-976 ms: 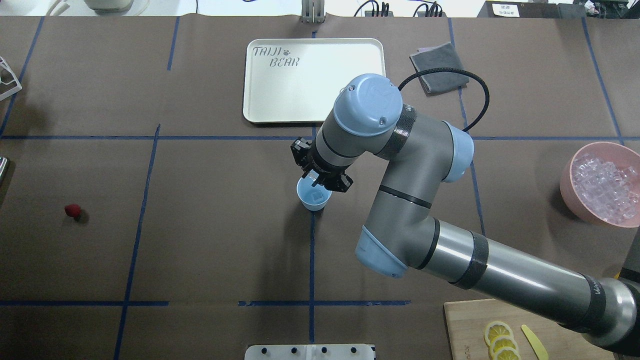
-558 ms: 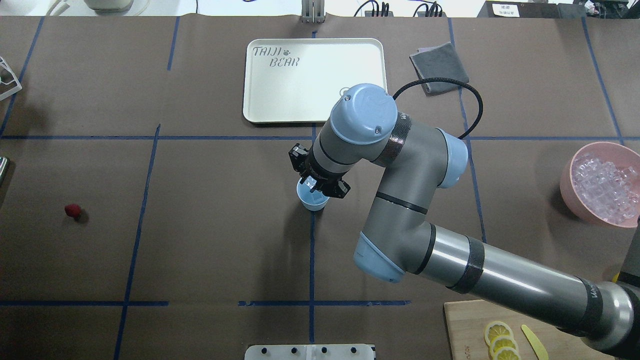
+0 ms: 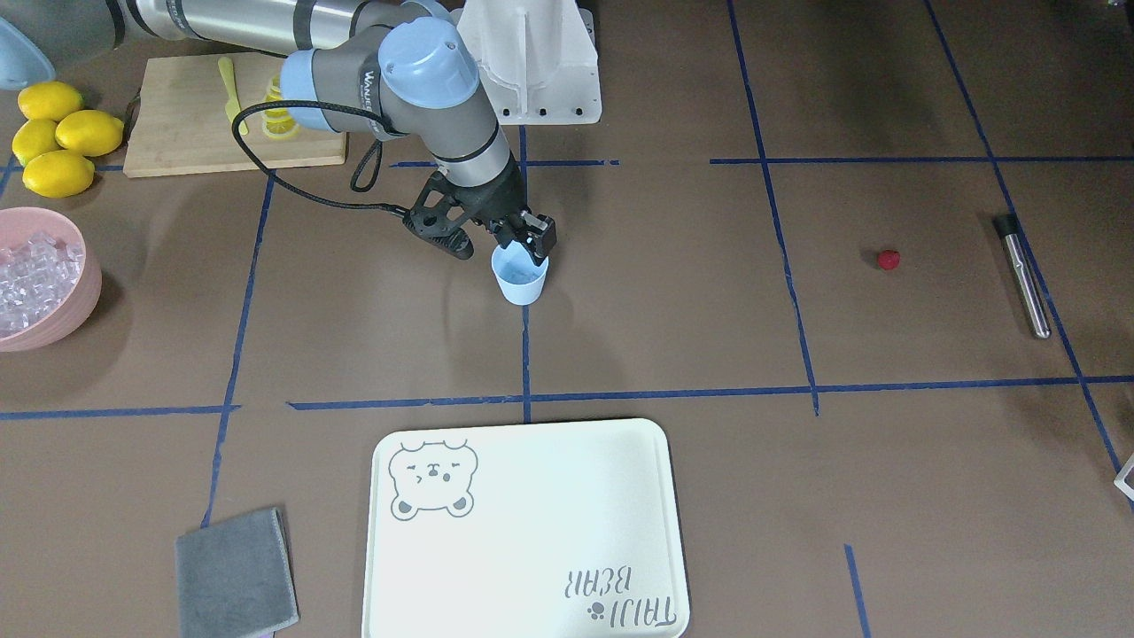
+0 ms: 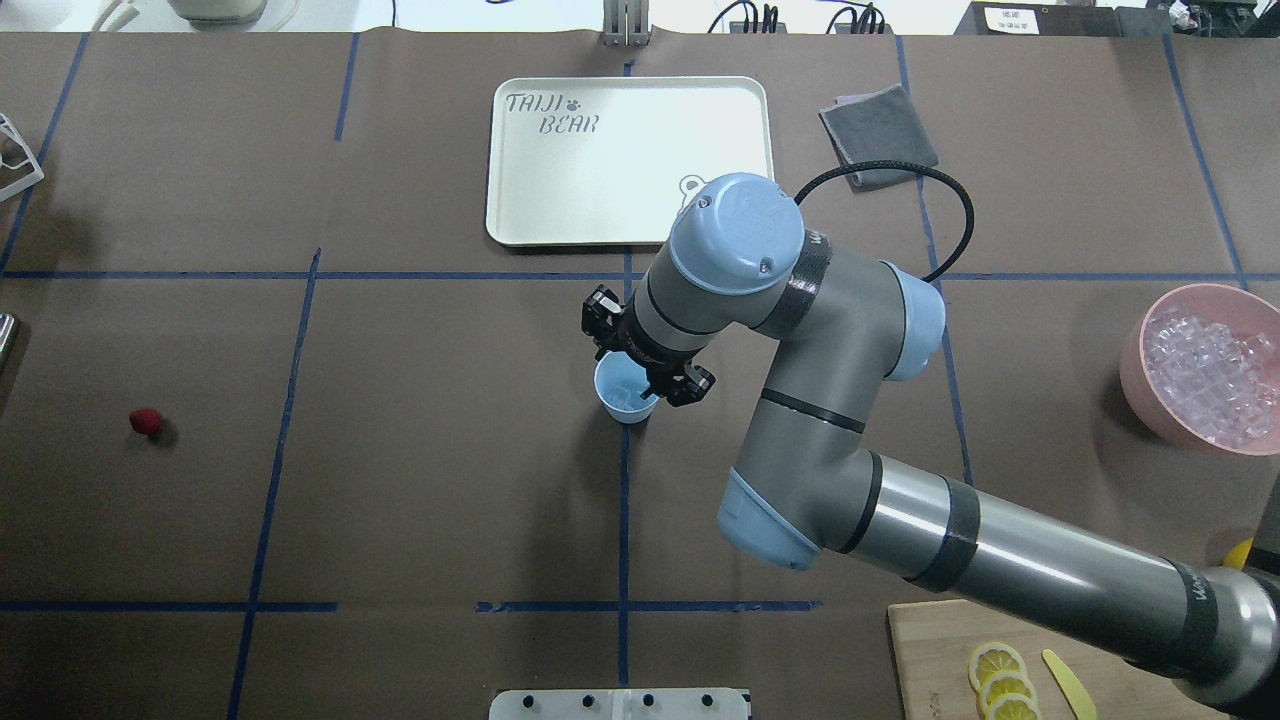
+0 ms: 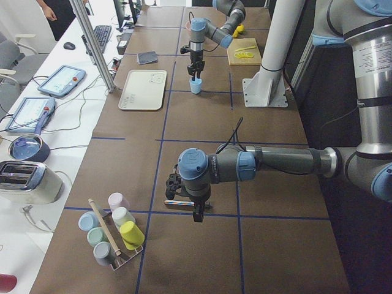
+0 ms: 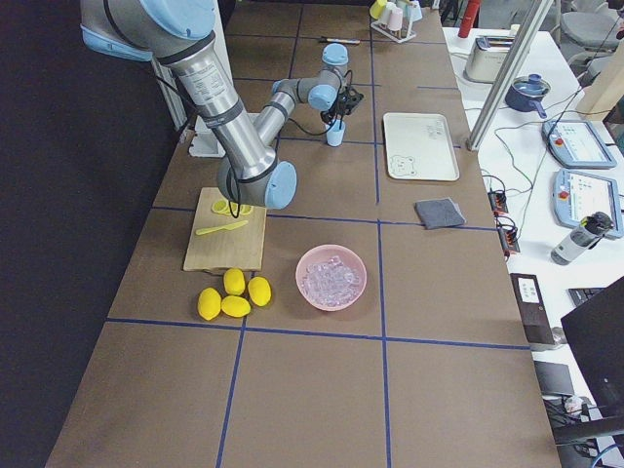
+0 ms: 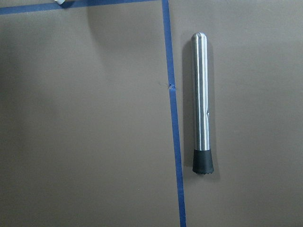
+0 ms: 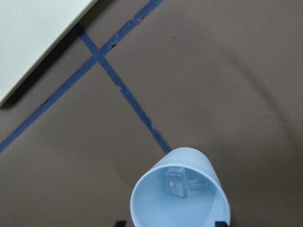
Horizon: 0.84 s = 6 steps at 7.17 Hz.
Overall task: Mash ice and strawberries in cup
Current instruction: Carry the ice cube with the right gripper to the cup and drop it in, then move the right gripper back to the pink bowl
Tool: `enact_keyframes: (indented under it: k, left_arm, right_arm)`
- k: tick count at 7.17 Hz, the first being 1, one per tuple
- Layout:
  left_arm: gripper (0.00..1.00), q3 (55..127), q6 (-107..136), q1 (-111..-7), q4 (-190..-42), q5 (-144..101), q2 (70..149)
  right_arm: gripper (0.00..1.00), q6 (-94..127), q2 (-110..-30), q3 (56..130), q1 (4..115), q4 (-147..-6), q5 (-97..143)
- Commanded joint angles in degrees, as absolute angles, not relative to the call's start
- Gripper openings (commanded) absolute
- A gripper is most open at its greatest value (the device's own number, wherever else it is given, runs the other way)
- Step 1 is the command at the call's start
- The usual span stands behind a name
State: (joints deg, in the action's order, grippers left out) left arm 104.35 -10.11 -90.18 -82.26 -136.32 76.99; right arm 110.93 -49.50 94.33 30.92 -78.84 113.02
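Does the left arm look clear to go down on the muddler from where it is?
Probably yes. The left gripper hangs high above the muddler, which lies flat on the table with nothing on or against it. I cannot tell if the gripper is open.

The cream tray (image 4: 650,170) is printed "TAIJI BEAR".

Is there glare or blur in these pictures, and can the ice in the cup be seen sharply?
Right wrist view: cup sharp, ice inside visible but pale. Left wrist view: bright glare streak along the steel rod, soft shadow on its left. Overhead view: highlight on the metal tube of the right arm.
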Motion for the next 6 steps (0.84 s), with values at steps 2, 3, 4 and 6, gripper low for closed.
enact_keyframes:
  k: [2,3,4,6]
  left_arm:
    - [1.0,104.06,-10.11,-90.18,-82.27,-136.32,77.08]
    - [1.0,104.06,-10.11,-90.18,-82.35,-136.32,77.08]
    - [1.0,104.06,-10.11,-90.18,-82.27,-136.32,77.08]
    - [1.0,104.06,-10.11,-90.18,-82.27,-136.32,77.08]
  right_arm:
    - [1.0,92.91,-67.6,110.78,38.54,-79.19,121.32]
    - [1.0,84.9,-72.2,112.48,44.24,-79.19,125.9]
    - [1.0,74.98,-77.29,112.93,48.99,-79.1,129.08]
    - [1.0,52.84,-89.33,114.6,57.17,-79.01,129.99]
